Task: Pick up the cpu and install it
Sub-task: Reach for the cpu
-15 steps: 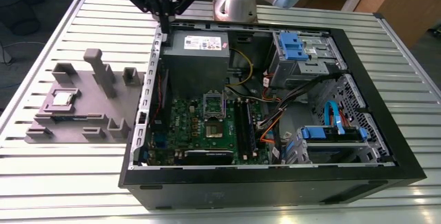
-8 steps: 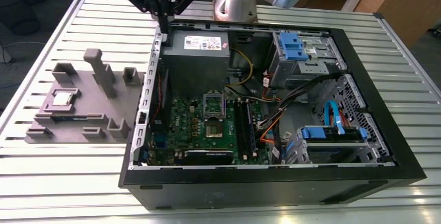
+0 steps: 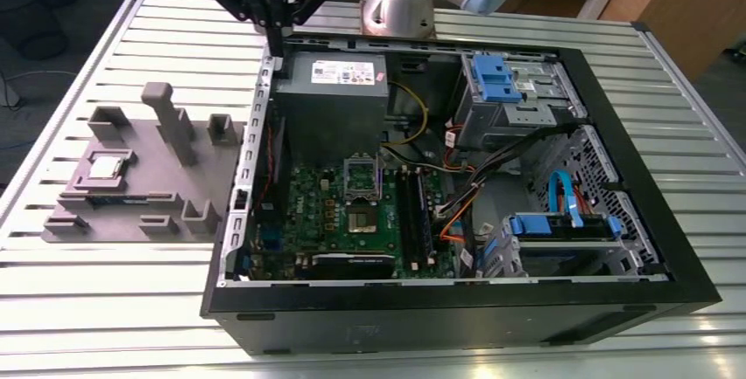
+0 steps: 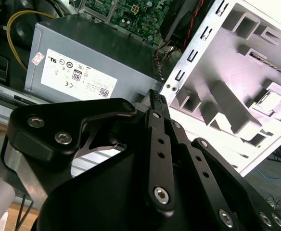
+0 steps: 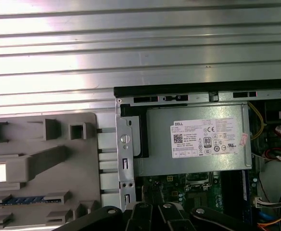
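Closest to the lens, the claw (image 4: 155,100) shows its black linkage across the second wrist view, and I read its two fingers as clenched tip to tip with nothing between them. From the exterior view I see it hanging over the computer case (image 3: 466,313), above the corner of the case where the grey power supply (image 3: 332,73) sits, its tips just over the case's metal side wall; I cannot tell whether they touch that wall. The cpu (image 3: 107,166) is outside the case altogether: it lies flat, shiny top up, in a shallow seat on the grey fixture plate (image 3: 146,209), which rests on the slatted tabletop (image 3: 490,14) beside the case on the exterior view's left. That puts the cpu well apart from the claw, lower down and off past the case's side wall, with the fixture's upright blocks standing between them. Inside the case, the green motherboard (image 3: 338,222) lies below the power supply, and its metal-framed socket (image 3: 362,189) sits near the board's middle with a dark centre.
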### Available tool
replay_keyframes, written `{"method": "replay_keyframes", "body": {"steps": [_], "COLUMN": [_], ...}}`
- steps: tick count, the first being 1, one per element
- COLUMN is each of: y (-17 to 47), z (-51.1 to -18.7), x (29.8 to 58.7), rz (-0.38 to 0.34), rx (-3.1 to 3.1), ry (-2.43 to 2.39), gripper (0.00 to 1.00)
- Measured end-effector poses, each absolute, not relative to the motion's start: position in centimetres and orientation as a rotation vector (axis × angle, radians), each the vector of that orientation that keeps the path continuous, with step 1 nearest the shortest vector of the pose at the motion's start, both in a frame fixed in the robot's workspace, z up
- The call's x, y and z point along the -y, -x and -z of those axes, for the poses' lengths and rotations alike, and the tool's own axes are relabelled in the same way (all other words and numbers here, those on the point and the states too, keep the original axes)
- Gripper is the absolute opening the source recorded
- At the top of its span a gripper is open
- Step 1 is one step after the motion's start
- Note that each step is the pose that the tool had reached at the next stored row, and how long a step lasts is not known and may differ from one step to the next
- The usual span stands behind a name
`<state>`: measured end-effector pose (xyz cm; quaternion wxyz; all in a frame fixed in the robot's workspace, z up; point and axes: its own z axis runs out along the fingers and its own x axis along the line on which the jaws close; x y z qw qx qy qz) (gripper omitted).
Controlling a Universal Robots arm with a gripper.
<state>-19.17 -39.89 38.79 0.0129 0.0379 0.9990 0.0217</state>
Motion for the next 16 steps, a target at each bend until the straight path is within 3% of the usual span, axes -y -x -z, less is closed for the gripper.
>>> {"method": "replay_keyframes", "body": {"steps": [16], "y": [19.57], "z": [-38.79], "x": [39.89], "rz": [-0.068], "rx": [-3.113], "ry": [-0.118], "gripper": [0.10]}}
